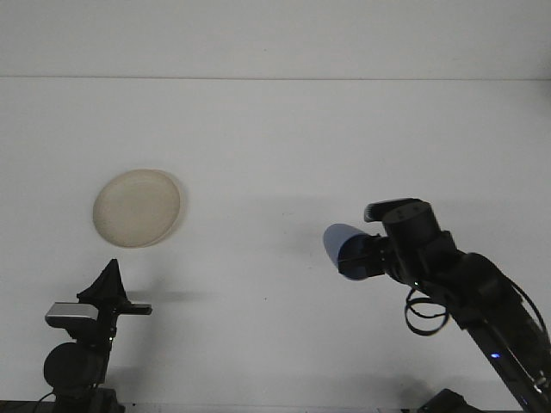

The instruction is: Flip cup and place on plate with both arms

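While the right gripper (366,258) grips it, the blue cup (345,250) lies on its side in the air above the table (284,146), long axis roughly level and running left to right. Its rounded free end points left, toward the plate's side; whether that end is the mouth or the base cannot be told. The cup's other end is buried in the dark gripper, so the fingers themselves are hard to make out against the black housing, though the cup is plainly clamped there.

The right arm (482,301) rises from the lower right corner, where its base is cut off by the frame edge, and bends so the wrist reaches left, level with the cup. A cable loop hangs below it.

The beige plate (138,207) lies flat on the table far to the left, well apart from the cup.

The left gripper (108,282) points upward at the lower left, near the plate, its fingers drawn together to a tip and holding nothing.
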Robot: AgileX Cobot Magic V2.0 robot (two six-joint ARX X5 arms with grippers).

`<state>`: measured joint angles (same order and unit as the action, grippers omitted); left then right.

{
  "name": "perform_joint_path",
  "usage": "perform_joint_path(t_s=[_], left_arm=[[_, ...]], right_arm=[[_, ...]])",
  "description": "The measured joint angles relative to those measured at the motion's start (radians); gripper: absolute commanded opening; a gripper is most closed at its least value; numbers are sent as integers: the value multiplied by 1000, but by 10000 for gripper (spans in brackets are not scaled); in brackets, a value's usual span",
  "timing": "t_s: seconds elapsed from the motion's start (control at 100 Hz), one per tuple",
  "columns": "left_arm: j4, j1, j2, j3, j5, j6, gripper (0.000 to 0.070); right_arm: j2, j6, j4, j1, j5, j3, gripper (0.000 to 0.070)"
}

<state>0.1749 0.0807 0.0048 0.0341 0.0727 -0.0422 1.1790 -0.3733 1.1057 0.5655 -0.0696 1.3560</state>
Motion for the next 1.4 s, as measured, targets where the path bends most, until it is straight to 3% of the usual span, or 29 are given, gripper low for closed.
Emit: perform_joint_path(t_s=[0.38,0.62,0.84,0.99,1.24,1.291,1.401], left_arm=[[0,0,0,0,0,0,11],[0,0,0,0,0,0,11],[0,0,0,0,0,0,11],[0,0,0,0,0,0,11],[-2,0,0,0,0,0,11],[-2,0,0,0,0,0,11],[-2,0,0,0,0,0,11]], right_arm=[[382,4,107,150,30,206,9],[552,48,158,185,99,282,9],[642,87,203,199,113,283,13],[674,108,221,199,122,283,74],[681,124,217,199,122,283,78],[681,125,217,199,122,283,126],[681,131,220,198,122,286,370]])
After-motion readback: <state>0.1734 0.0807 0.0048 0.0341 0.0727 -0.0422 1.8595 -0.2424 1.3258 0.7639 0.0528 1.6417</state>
